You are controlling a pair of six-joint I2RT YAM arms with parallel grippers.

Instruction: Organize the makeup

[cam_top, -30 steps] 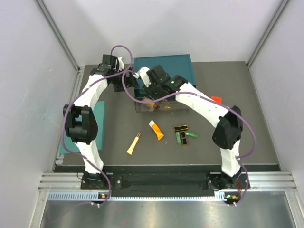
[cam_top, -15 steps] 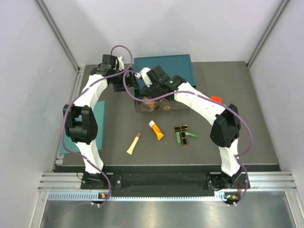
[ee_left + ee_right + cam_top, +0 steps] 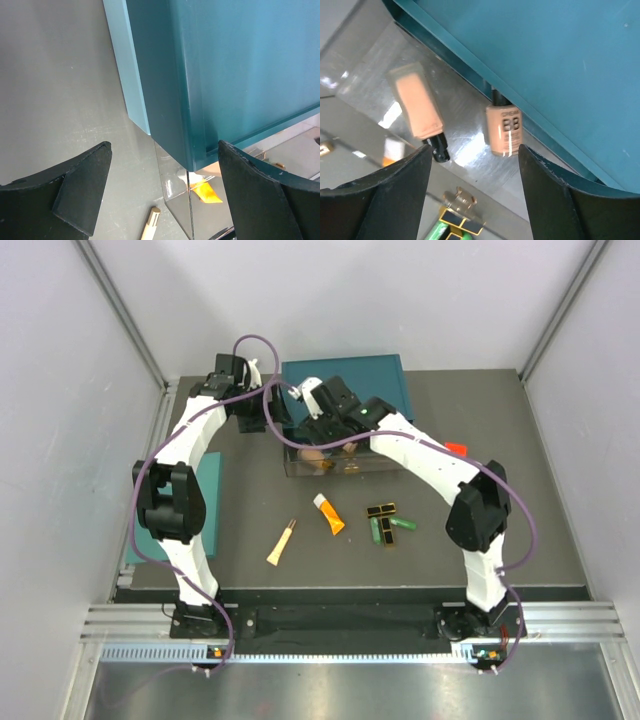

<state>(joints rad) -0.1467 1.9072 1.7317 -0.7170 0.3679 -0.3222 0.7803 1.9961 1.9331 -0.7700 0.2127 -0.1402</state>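
Observation:
A tan bottle with a black cap and a BB cream tube lie in the clear drawer, pulled out from the teal cabinet. My right gripper hangs open just above them, holding nothing. My left gripper is open at the cabinet's left front corner, empty. On the table lie the cream slim tube, the orange-white tube, two green sticks and black-and-gold flat cases.
A small red cube sits right of the drawer. A flat teal panel lies by the left arm. Grey walls close in the table on three sides.
My right gripper's jaws have spread wider, and the tan bottle now lies loose in the clear drawer. The left arm has not moved.

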